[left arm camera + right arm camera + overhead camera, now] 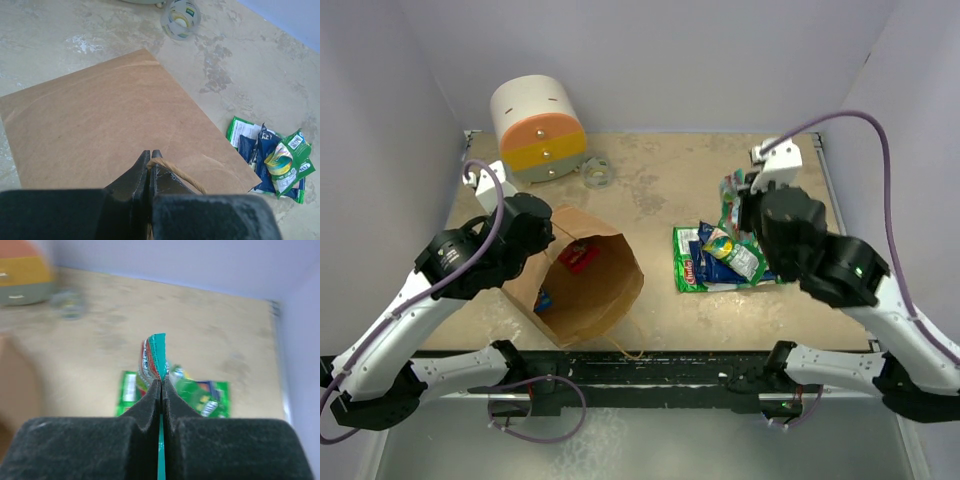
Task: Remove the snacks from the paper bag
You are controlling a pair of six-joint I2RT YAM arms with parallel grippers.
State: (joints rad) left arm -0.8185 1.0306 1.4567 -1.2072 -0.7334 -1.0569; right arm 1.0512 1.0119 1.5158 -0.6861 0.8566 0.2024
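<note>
The brown paper bag (588, 290) sits on the left half of the desk (660, 190), tipped so that its open mouth faces up and toward the near edge. Its broad kraft side fills most of the left wrist view. Two snacks show inside the bag: a red packet (578, 257) high against the far wall and a blue packet (543, 298) lower down at the left. The left jaws are pressed fully together at the bag's upper left rim, pinching the twisted paper handle (176, 173), which loops out to the right of the fingertips. On the right half of the desk, well apart from the bag, lies a heap of snack packets (712, 260). It has a flat green one at the left, dark blue ones in the middle and a crumpled green one on top. The right jaws are also closed tight, gripping a teal packet (157, 354) with red and white print. The packet stands up edge-on from between the fingertips, at the far side of the heap; whether it touches the heap cannot be told. At the far left corner a white, orange and yellow drawer cabinet stands upright. A roll of clear tape (597, 171) rests just to its right.
</note>
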